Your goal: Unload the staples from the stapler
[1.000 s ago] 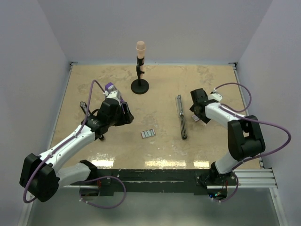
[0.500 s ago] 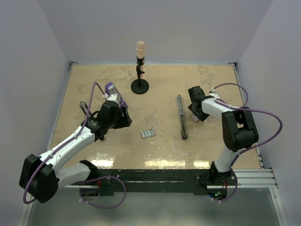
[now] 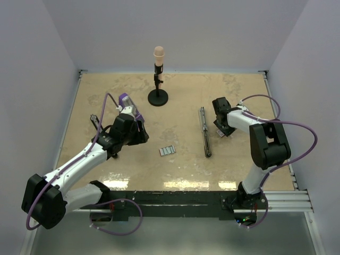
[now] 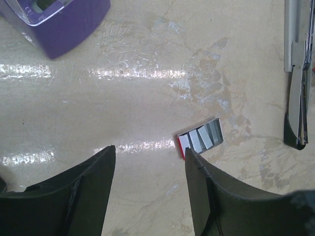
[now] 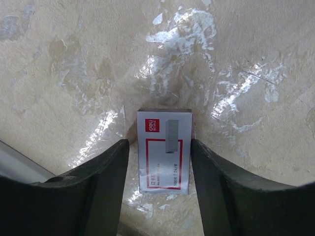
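Observation:
The slim black stapler (image 3: pixel 204 133) lies opened flat right of the table's middle; its end shows at the right edge of the left wrist view (image 4: pixel 297 83). The silvery ribbed staples (image 3: pixel 167 151) lie on the table left of it, apart from it. In the left wrist view the staples (image 4: pixel 202 138) sit just beyond my right fingertip (image 4: pixel 194 162). My left gripper (image 3: pixel 141 130) (image 4: pixel 150 151) is open and empty. My right gripper (image 3: pixel 222 126) (image 5: pixel 160 143) is open, its jaws standing either side of a small pink-and-white card box (image 5: pixel 164 150) without closing on it.
A purple wedge-shaped object (image 3: pixel 125 100) (image 4: pixel 59 19) sits behind my left gripper. A black stand with a pale round top (image 3: pixel 158 79) is at the back centre. The pink-and-white box (image 3: pixel 222 133) lies right of the stapler. Walls border the table on three sides.
My right gripper has shifted slightly left toward the stapler and its arm has folded in. My left gripper has barely moved. Stapler and staples lie as before.

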`<state>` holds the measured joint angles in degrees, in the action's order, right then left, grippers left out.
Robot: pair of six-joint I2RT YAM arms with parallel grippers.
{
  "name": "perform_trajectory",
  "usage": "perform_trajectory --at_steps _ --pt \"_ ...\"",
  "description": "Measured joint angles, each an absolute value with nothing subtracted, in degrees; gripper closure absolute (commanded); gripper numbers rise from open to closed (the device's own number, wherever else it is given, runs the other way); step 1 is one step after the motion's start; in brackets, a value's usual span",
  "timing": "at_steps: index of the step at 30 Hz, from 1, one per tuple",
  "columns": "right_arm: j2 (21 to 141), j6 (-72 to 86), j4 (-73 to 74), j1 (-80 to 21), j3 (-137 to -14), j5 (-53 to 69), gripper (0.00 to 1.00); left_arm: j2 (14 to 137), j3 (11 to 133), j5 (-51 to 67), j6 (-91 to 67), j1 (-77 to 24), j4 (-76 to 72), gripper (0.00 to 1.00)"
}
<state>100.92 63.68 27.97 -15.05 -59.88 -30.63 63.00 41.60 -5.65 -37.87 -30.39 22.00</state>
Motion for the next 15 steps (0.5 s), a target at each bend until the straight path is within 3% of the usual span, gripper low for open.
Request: perform_trajectory --at_steps 9,15 --pt "100.88 64.55 28.47 -15.03 -59.77 -30.98 0.48 63.00 41.60 -5.30 -37.91 -30.39 21.98 0.38" --pt "100.73 64.97 28.03 -15.05 -59.48 -31.14 0.43 63.00 41.60 -4.82 -37.93 -30.39 21.96 0.38"
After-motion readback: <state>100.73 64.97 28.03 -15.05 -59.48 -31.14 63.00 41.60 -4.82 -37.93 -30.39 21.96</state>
